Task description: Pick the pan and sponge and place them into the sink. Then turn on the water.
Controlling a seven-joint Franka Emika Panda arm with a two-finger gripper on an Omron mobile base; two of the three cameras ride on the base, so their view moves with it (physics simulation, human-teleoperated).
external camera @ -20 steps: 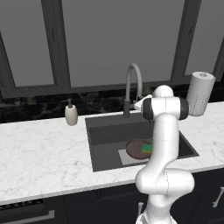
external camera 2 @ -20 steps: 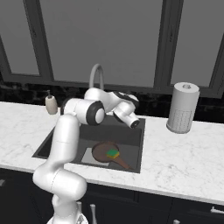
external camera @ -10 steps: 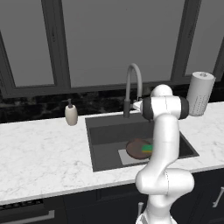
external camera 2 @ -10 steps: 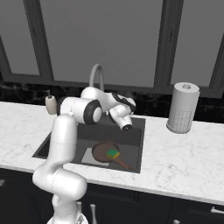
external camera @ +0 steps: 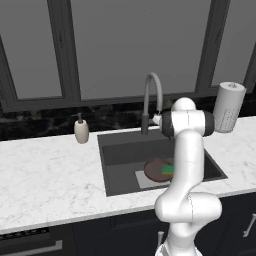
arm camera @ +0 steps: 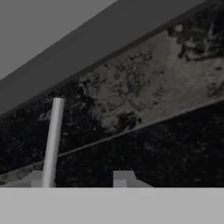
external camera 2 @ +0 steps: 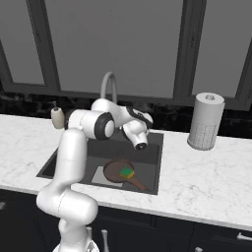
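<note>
pan point(external camera 2: 119, 170) and sponge point(external camera 2: 127, 173) are seen lying in the sink point(external camera 2: 152, 143), below the gripper point(external camera 2: 141, 145) and slightly toward the robot's side of it; the green and yellow sponge is set on the pan's dark brown surface, and the pan's handle is pointed toward the front right corner of the basin. in the left base view the pan point(external camera: 157, 170) with the sponge point(external camera: 168, 169) on it is partly covered by the white arm, and the sink point(external camera: 118, 150) is seen as a dark basin sunk into the marble counter point(external camera: 45, 180).

the gripper is held above the basin, tilted downward, with the jaws open and nothing seen between them; no contact with any object is visible. the tall grey gooseneck faucet point(external camera 2: 109, 84) is located behind the hand, near it but apart, and no water is seen running from it. in the hand view a pale vertical rod point(arm camera: 52, 140) is shown close to the fingers, against a dark speckled wall.

a beige soap dispenser point(external camera: 81, 131) is placed well away, beyond the far side of the sink from the hand, and a paper towel roll point(external camera 2: 205, 121) is stood on the counter on the hand's other side.
</note>
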